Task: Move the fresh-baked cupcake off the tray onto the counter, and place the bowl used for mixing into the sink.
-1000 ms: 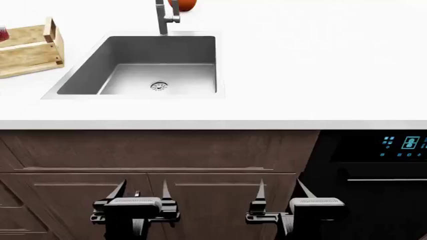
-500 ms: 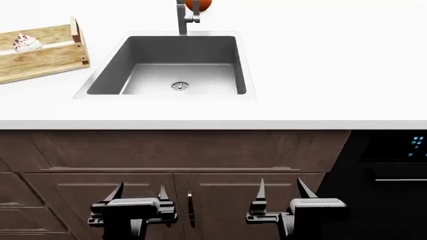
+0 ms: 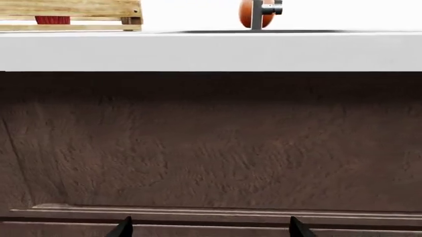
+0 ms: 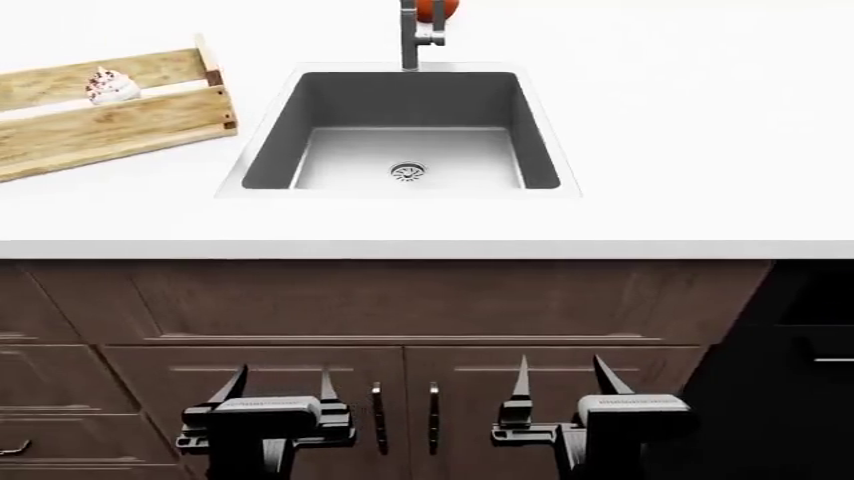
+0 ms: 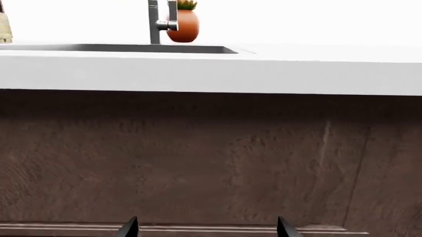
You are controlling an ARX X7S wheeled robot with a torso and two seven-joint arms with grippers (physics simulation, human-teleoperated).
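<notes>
The cupcake [image 4: 112, 87], white frosting with red flecks, sits inside the wooden tray [image 4: 120, 125] on the white counter [image 4: 667, 130] at the far left. Its red wrapper [image 3: 52, 20] shows through the tray's slats [image 3: 72, 10] in the left wrist view. The grey sink [image 4: 404, 135] with its faucet [image 4: 414, 35] lies in the middle of the counter. The bowl is out of view. My left gripper [image 4: 280, 385] and right gripper [image 4: 561, 380] are both open and empty, low in front of the brown cabinet doors, well below the counter edge.
An orange-red pot [image 4: 438, 8] stands behind the faucet; it shows with a plant in the right wrist view [image 5: 183, 25]. Brown cabinet doors with handles [image 4: 403, 415] face me. A dark appliance front [image 4: 801, 360] is at the right.
The view has shifted left along the counter: sink, tray and cabinets slid to the right in view, the whole cupcake came into sight. Both grippers kept their pose and stayed open.
</notes>
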